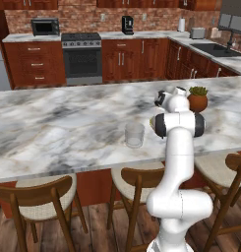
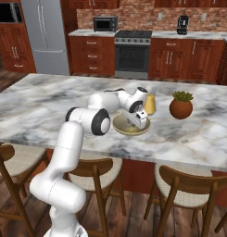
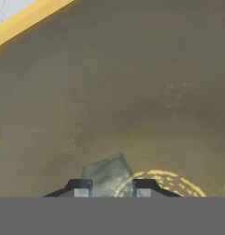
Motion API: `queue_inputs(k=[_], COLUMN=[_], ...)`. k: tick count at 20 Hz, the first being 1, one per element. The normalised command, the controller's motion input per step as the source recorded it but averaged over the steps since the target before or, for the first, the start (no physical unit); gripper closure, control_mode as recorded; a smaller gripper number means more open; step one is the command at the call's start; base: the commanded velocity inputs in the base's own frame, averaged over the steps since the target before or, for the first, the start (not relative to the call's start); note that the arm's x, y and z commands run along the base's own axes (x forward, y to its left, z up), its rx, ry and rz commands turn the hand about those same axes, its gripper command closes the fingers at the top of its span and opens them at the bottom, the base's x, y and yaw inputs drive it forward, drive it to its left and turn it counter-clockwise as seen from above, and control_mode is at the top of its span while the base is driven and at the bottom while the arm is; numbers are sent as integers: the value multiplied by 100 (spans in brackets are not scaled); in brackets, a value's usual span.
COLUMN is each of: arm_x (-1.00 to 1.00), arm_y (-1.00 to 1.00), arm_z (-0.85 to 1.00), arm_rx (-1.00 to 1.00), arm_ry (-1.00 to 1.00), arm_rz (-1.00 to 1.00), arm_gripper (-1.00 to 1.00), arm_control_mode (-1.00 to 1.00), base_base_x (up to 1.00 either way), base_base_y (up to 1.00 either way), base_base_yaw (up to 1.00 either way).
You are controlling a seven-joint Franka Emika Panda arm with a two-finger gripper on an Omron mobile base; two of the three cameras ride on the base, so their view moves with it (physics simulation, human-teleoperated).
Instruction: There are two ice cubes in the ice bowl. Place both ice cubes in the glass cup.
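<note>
Fingers (image 3: 109,189) pinching an ice cube (image 3: 107,172) low in the bowl (image 3: 132,82): lift straight up, slowly, before crossing to the cup (image 1: 134,135).

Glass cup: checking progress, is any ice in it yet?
Looks empty: the glass cup stands clear on the counter, though ice this small could escape notice.

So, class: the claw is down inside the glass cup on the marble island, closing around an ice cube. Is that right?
Not quite. In the right base view the claw is down inside the yellow-olive ice bowl, not the glass cup, which stands apart on the marble island. The hand view shows an ice cube between its fingertips.
</note>
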Motion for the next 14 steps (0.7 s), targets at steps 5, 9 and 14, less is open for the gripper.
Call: queue_inputs(k=[5, 9, 14], arm_x=[0, -24, -78], arm_y=[2, 13, 50], arm_z=[15, 82, 95], arm_rx=[0, 0, 0], arm_ry=[-2, -8, -7], arm_rz=[-5, -4, 0], arm_gripper=[100, 100, 100], arm_control_mode=[-100, -100, -100], base_base_x=[0, 0, 0], base_base_y=[0, 0, 0], base_base_yaw=[0, 0, 0])
